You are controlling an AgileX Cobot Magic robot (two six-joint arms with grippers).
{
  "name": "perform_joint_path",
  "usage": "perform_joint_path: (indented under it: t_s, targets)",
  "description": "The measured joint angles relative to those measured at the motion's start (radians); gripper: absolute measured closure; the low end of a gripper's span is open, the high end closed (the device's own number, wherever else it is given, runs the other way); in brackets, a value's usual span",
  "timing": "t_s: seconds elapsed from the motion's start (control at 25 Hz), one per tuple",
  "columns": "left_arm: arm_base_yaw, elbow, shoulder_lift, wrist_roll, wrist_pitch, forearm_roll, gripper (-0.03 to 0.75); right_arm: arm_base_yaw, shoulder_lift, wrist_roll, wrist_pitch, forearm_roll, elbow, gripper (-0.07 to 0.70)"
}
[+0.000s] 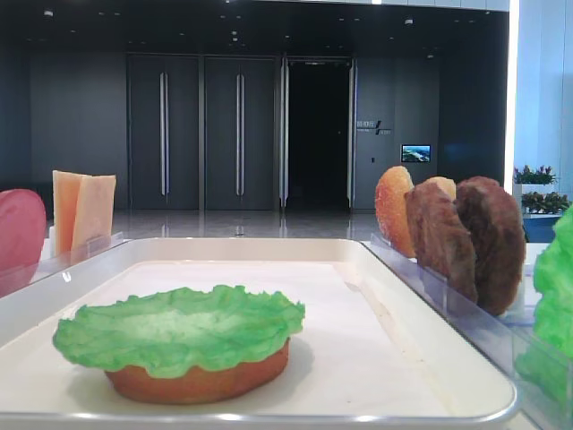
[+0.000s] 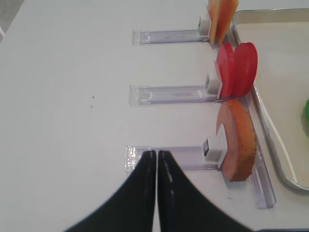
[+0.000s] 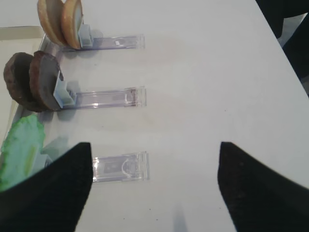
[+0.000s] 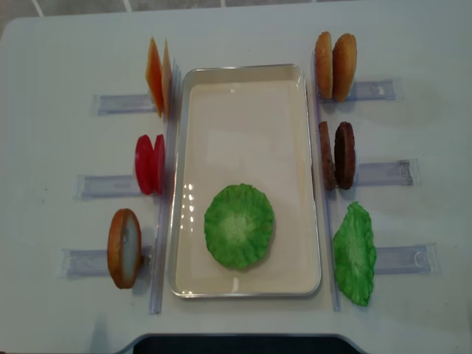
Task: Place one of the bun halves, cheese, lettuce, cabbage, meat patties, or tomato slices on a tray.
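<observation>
Ruffled green lettuce on glossy tray

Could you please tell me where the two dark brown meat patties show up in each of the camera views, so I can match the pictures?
Exterior high: meat patties at the right, upright beyond the tray rim.
Right wrist: upper left, on edge at the end of a clear holder strip.
Left wrist: not in view.
Overhead (realsense): right of the tray, middle row.
Shared landmark: the bun halves stand next to them, one holder over.
</observation>
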Motion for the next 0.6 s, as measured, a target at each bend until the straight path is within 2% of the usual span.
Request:
perform_joint_path:
  t_s: [0.6]
  targets:
    - [0.000,0.000,0.000,0.007,0.000,0.000,0.722,0.000,0.000,0.001,0.000,0.000,0.000,0.090]
